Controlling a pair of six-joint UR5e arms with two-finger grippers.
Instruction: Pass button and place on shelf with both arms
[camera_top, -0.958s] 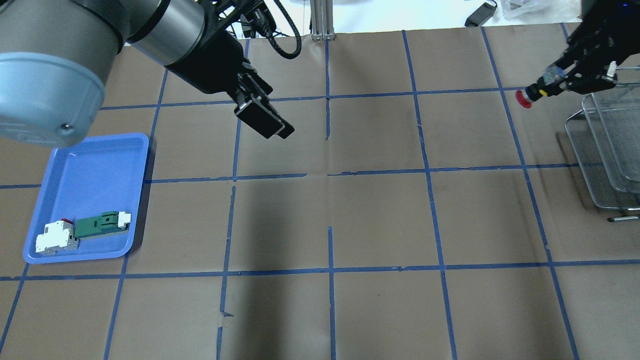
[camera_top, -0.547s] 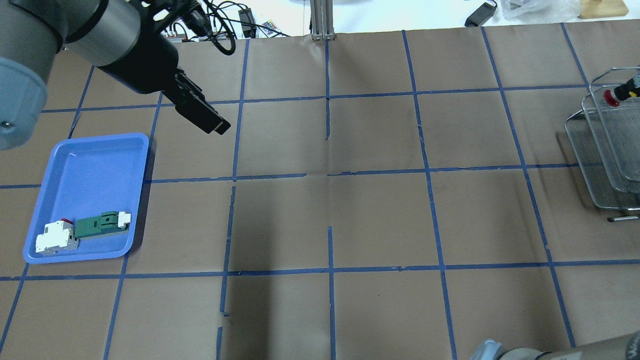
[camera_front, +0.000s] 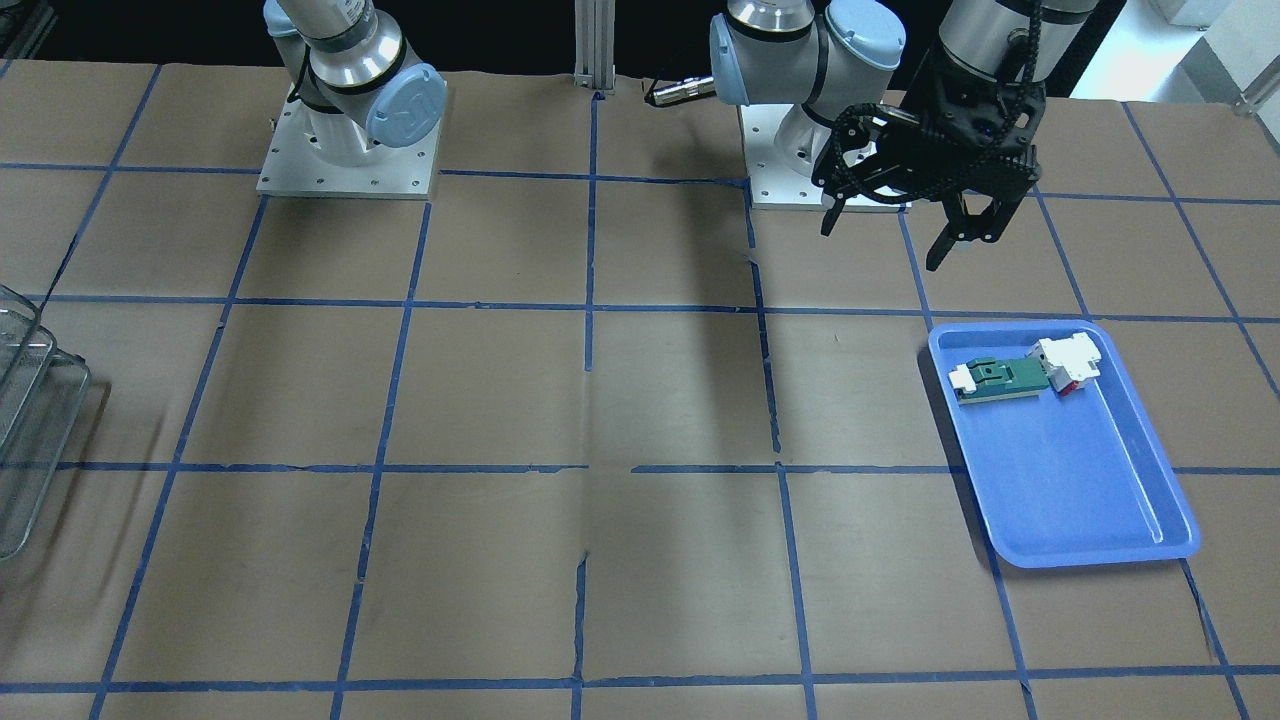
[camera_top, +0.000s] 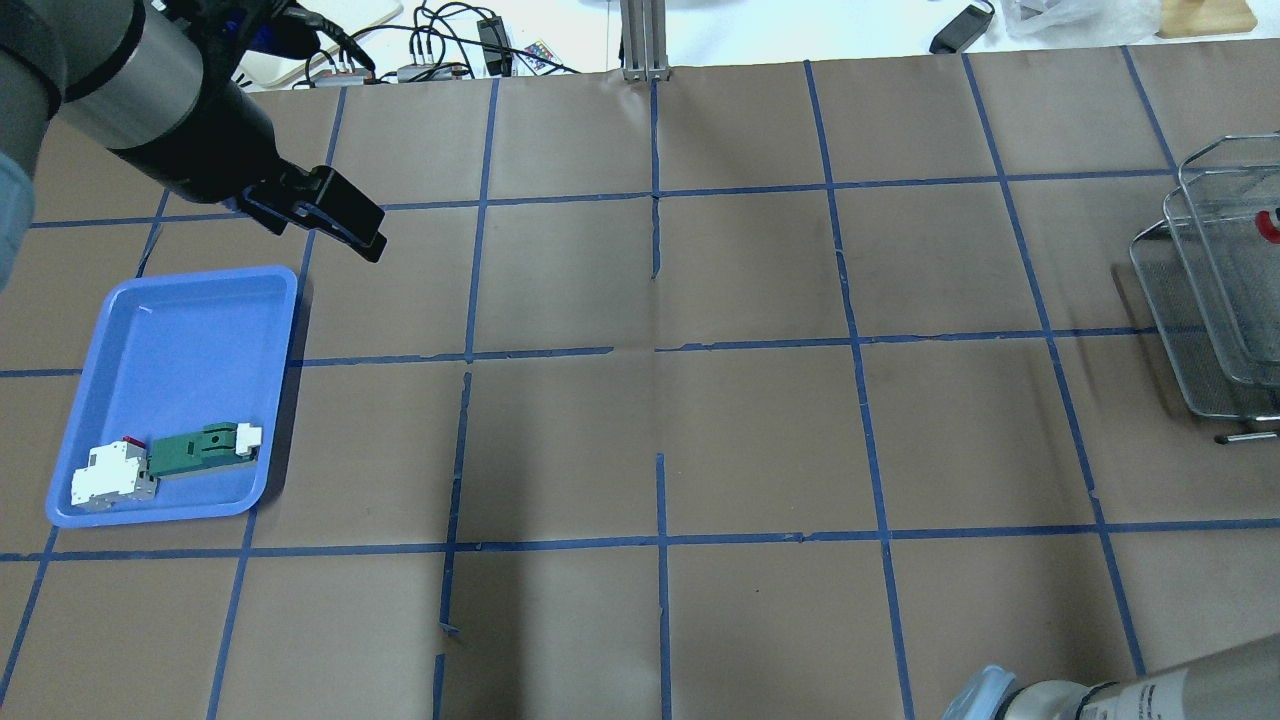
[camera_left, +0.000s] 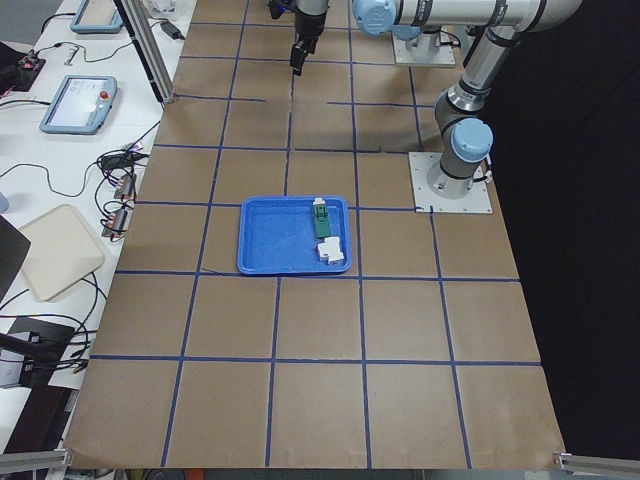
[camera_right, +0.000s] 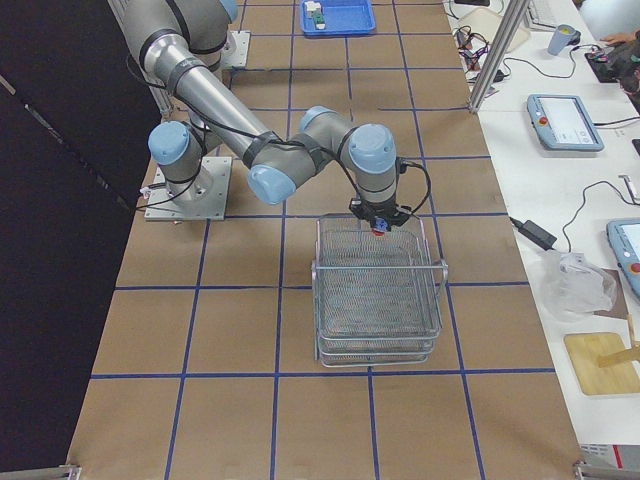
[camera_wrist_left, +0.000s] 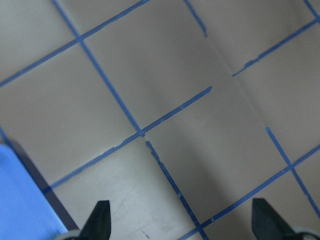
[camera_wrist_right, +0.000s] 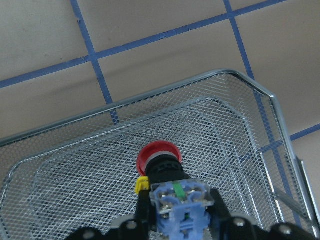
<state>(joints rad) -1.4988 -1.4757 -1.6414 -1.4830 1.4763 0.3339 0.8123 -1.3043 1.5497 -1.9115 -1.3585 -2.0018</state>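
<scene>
The button (camera_wrist_right: 159, 159) has a red cap, a black body and a blue-clear block. My right gripper (camera_wrist_right: 180, 222) is shut on its rear block and holds it cap-down just above the top tier of the wire-mesh shelf (camera_wrist_right: 80, 170). In the exterior right view the button (camera_right: 380, 231) hangs over the shelf's (camera_right: 380, 300) end nearest the robot. In the overhead view only a red sliver of the button (camera_top: 1272, 225) shows, over the shelf (camera_top: 1205, 290) at the right edge. My left gripper (camera_front: 882, 245) is open and empty above the table, just beyond the blue tray (camera_front: 1080, 500).
The blue tray (camera_top: 180, 330) at the left holds a green board (camera_top: 200, 448) and a white block (camera_top: 110, 475). The table is brown paper with a blue tape grid. Cables lie beyond its far edge. My right arm's elbow (camera_top: 1100, 695) shows at the bottom right.
My right gripper has carried the button rightward from beside the shelf to above its top tier. My left arm has drawn back to the left, toward the blue tray, gripper still open.
</scene>
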